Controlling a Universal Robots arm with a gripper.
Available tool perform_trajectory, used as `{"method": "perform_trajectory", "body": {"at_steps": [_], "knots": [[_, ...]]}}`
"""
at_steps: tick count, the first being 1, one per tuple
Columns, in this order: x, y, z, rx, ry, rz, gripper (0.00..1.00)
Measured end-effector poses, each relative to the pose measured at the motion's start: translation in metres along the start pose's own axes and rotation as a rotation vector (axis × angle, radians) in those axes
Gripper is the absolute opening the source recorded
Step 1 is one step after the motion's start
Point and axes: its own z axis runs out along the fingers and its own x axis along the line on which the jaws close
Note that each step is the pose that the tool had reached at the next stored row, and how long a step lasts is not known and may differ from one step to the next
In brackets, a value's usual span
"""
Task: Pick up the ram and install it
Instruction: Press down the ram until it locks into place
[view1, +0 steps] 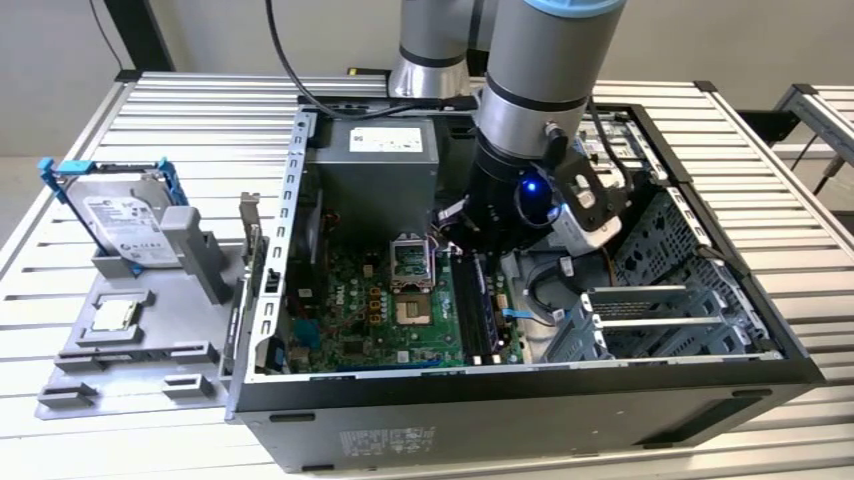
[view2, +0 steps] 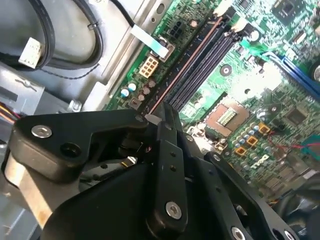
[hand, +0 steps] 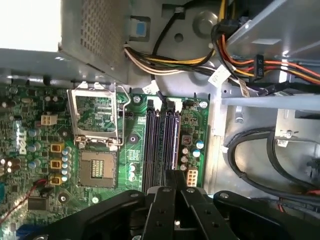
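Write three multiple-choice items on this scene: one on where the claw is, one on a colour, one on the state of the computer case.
1. Where is the claw?
A. Outside the computer case
B. Inside the case, at the black memory slots
C. High above the case

2. What colour is the motherboard?
A. Red
B. White
C. Green

3. In what state is the case?
A. Open, with its inside exposed
B. Closed by a panel
C. Wrapped in plastic

Answers:
1. B: both wrist views show the claw tip right at the slots.
2. C: the board is green in all views.
3. A: the exterior view looks straight in at the board and cables.
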Motion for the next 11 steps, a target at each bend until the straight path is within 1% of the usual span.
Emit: {"method": "perform_trajectory", "body": {"at_steps": [4,6,7,9,11], "knots": [[-0.0001,0.0000,0.0000,-0.0013,-0.0011,-0.072,0.00],[-0.0001,0.0000,0.0000,-0.0022,-0.0016,-0.099,0.00],[0.0000,-0.0001,-0.0001,-0.0040,-0.0015,-0.110,0.00],[0.0000,0.0000,0.0000,-0.0138,-0.0014,-0.126,0.00],[0.0000,0.0000,-0.0001,-0.0210,-0.0016,-0.143,0.00]]}}
